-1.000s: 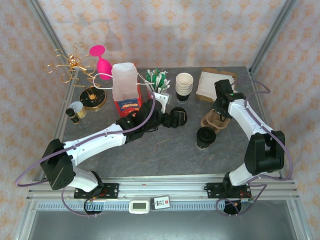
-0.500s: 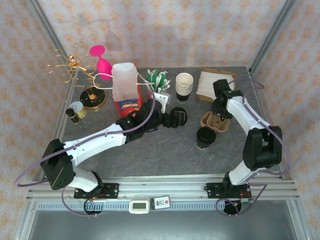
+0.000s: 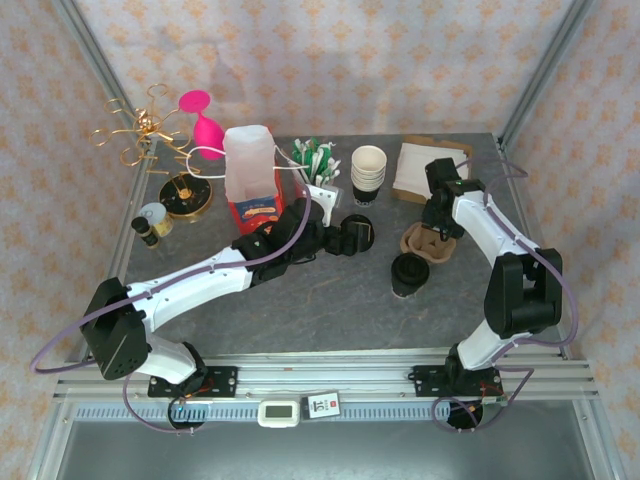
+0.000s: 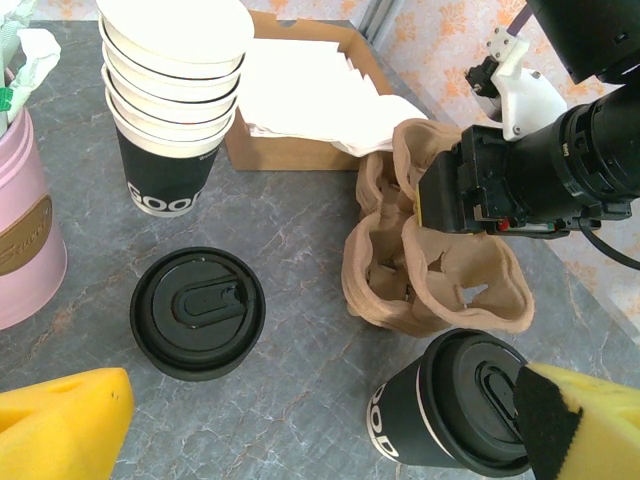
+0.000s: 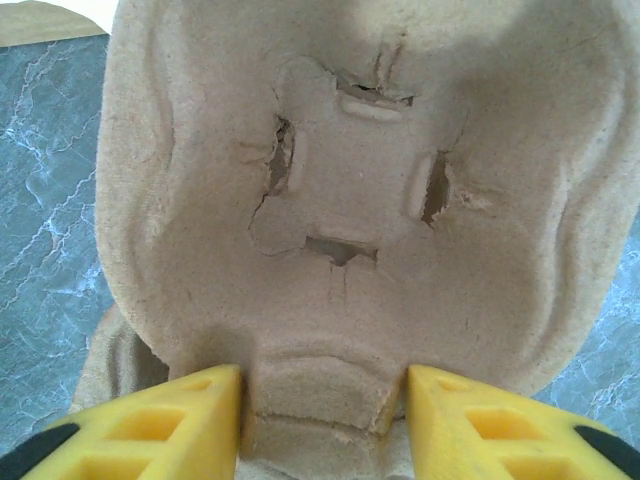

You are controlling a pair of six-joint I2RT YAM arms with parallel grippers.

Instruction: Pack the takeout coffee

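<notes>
On the bench [image 3: 330, 300], with the takeout coffee [image 4: 470, 415] upright just beside the pulp carrier [image 4: 430, 270], we caution that the right end effector [image 5: 325, 400], straddling the carrier's middle divider (thin pulp), could tear it or topple the cup; the left end effector [image 4: 320, 400] gapes wide.

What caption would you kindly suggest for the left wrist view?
Lidded takeout coffee beside the pulp cup carrier, whose middle divider the right gripper straddles.
</notes>
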